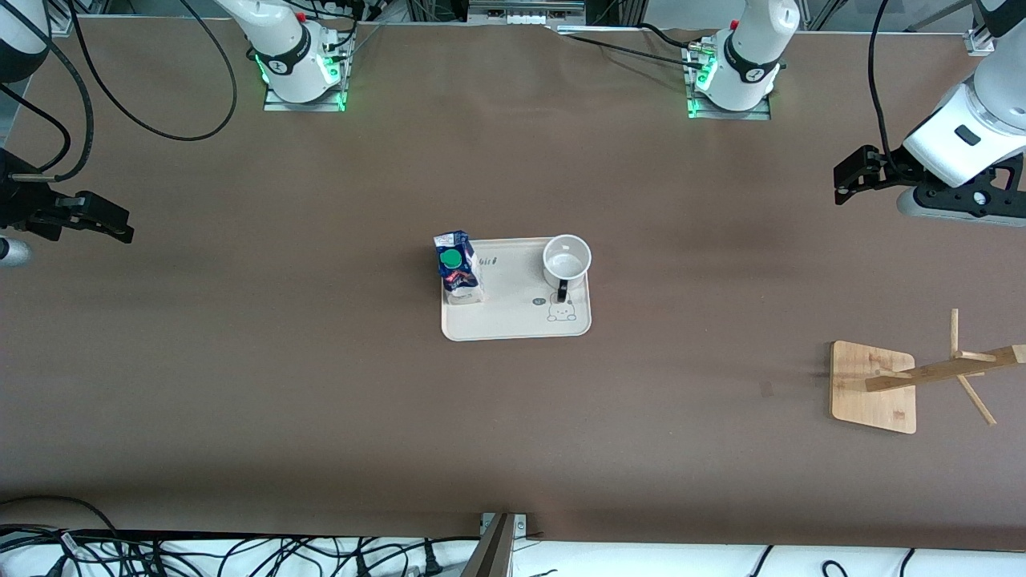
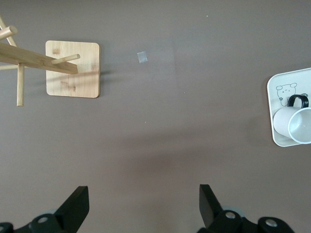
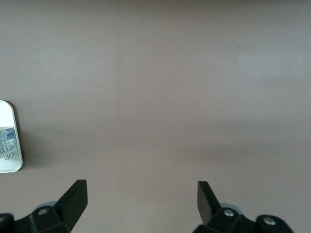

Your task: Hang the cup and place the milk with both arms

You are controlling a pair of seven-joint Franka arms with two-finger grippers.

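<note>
The cup point(image 1: 567, 258), a white mug with a black handle, stands upright on a cream tray point(image 1: 517, 324) at mid-table. The milk point(image 1: 457, 267), a dark-blue carton with a green cap, stands at the tray's edge toward the right arm's end. My left gripper point(image 1: 843, 183) hovers open over bare table at the left arm's end, well away from the tray. In the left wrist view, the left gripper point(image 2: 144, 204) is empty, with the cup point(image 2: 291, 124) at the frame's edge. My right gripper point(image 1: 120, 226) hangs open at the right arm's end. In the right wrist view, the right gripper point(image 3: 143, 201) is empty and the milk point(image 3: 7, 138) barely shows.
A wooden cup rack point(image 1: 874, 385) with pegs stands on its square base toward the left arm's end, nearer the front camera than the tray; the rack point(image 2: 73, 68) also shows in the left wrist view. A small tape patch point(image 2: 142, 57) lies beside it. Cables lie along the table's front edge.
</note>
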